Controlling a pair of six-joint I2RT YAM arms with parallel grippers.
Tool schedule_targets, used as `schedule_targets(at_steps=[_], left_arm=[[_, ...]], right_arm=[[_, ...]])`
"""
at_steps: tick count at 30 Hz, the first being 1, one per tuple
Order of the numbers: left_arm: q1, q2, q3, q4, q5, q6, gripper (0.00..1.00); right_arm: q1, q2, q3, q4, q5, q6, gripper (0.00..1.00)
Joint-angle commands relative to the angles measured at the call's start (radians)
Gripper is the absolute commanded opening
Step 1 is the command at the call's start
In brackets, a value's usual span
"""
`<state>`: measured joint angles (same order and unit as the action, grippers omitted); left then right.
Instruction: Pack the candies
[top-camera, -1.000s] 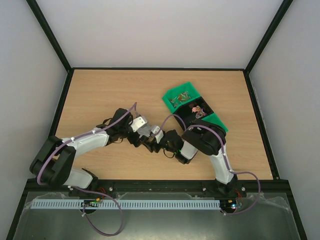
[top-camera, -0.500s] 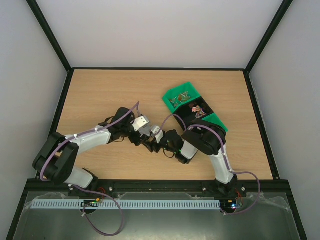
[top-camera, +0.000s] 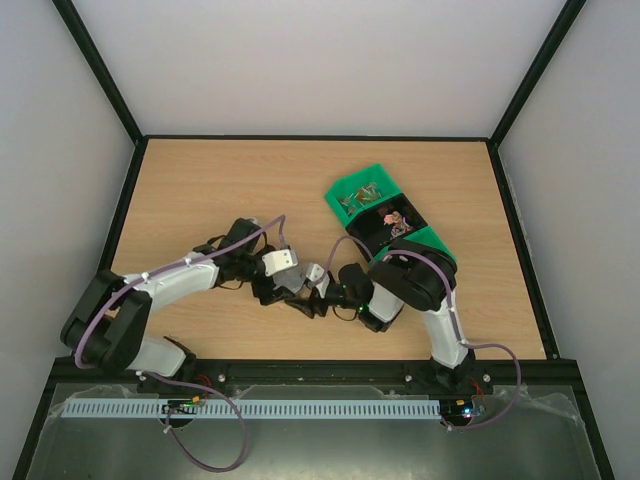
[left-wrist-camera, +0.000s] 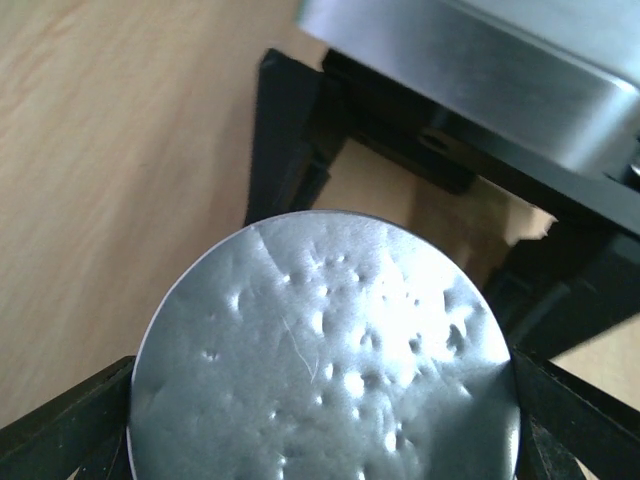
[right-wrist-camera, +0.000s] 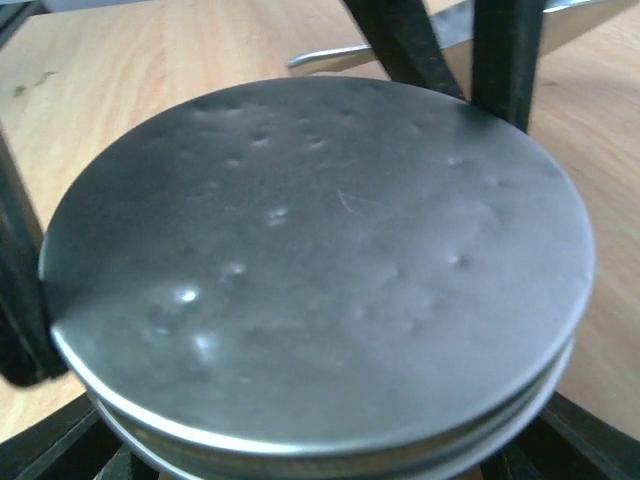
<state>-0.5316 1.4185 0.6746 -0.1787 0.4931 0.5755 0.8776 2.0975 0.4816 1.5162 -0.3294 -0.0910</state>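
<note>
The two arms are meeting low over the bench (top-camera: 200, 190), at about 6 o'clock from its middle in the top view. The left arm (top-camera: 170, 285) is reaching in from 9 o'clock and the right arm (top-camera: 410, 280) is folding in from 3 o'clock.

The left jaws are standing wide and closing on a round silver lid (left-wrist-camera: 320, 350). In the left wrist view its dimpled face is filling the lower half, and the black fingers (left-wrist-camera: 60, 425) are pressing on its edge at 8 and 4 o'clock. A brushed metal piece (left-wrist-camera: 470, 70) is showing at 1 o'clock of that view; I cannot tell what it is.

The right jaws are gripping the tin (right-wrist-camera: 330, 465) whose rim is showing just under the same lid (right-wrist-camera: 310, 260). Their fingers (right-wrist-camera: 575, 435) are sitting against it at 5 and 7 o'clock in the right wrist view, and the left arm's fingers (right-wrist-camera: 505, 50) are crossing at 12 o'clock.

The candies (top-camera: 397, 220) are lying in the green bins (top-camera: 432, 240), at 1 o'clock from the jaws and well apart from them. One pinkish heap is sitting in a dark compartment, and a paler scatter (top-camera: 360, 198) is sitting in the compartment toward 11 o'clock of it.
</note>
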Motion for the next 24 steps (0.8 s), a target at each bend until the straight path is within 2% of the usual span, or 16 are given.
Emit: schedule_targets(at_steps=[1,8,11,17,24], left_arm=[[0.006,-0.006,-0.008,-0.198,0.100,0.323,0.72],[0.004,0.018,0.046,-0.347,0.183,0.531,0.72],[0.006,0.010,0.056,-0.334,0.155,0.536,0.78],[0.053,-0.057,0.039,-0.237,0.159,0.388,0.98],[0.171,-0.164,-0.005,-0.120,0.205,0.122,0.99]], right_arm=[[0.011,-0.016,-0.059,-0.063,-0.293,-0.083,0.32],[0.011,-0.034,-0.065,-0.098,-0.416,-0.106,0.30],[0.011,-0.033,-0.064,-0.090,-0.393,-0.098,0.30],[0.011,-0.024,-0.067,-0.021,-0.292,-0.023,0.30],[0.011,-0.005,-0.047,0.012,-0.077,0.015,0.30]])
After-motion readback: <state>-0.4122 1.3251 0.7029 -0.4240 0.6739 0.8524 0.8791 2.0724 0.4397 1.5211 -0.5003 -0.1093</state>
